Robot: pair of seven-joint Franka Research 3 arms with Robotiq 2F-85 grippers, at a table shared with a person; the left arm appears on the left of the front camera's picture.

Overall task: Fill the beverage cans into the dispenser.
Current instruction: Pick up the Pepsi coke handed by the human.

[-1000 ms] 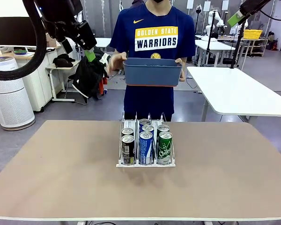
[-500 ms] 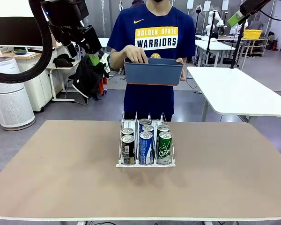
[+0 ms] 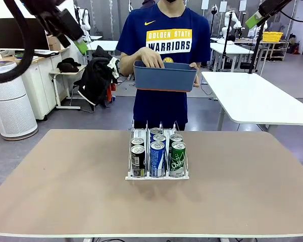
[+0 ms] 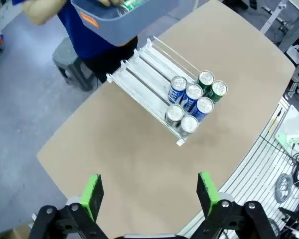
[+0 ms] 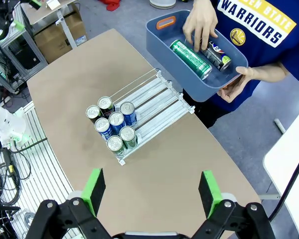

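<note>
On the table [image 3: 65, 191], front cans [image 3: 157, 157] half-hide rear cans [image 3: 156, 132]; left pincer [image 4: 149, 177], right pincer [image 5: 151, 174] spread.

Seven upright cans [image 3: 157, 159] crowd the front of the clear three-lane dispenser [image 3: 156, 177]: two black left, three blue middle, two green right.

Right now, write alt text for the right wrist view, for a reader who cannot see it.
From high above a tan table, a person's hand reaches into a blue-grey bin holding a green can and a dark can. On the table, a three-lane dispenser holds seven cans bunched at one end. The right gripper frames the bottom edge, jaws open.
</note>
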